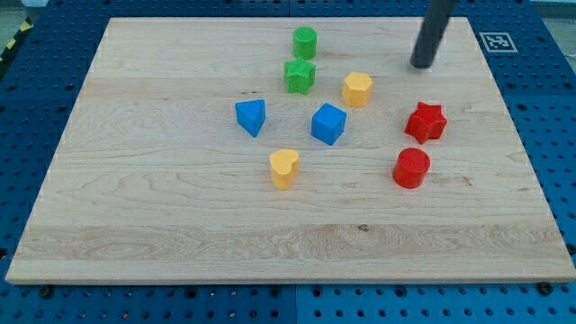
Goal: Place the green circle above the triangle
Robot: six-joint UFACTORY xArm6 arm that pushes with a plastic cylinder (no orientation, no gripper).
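The green circle (305, 41) stands near the top middle of the wooden board (135, 180), just above a green star (300, 76). The blue triangle (251, 117) lies lower and to the left of them. My tip (421, 65) is at the upper right, well to the right of the green circle, with nothing touching it. It is above the red star (426, 122) and right of the yellow hexagon (357, 89).
A blue cube (328, 123) sits at the centre, a yellow heart (284, 168) below the triangle, and a red cylinder (411, 168) at the lower right. A fiducial marker (494, 40) lies off the board's top right corner.
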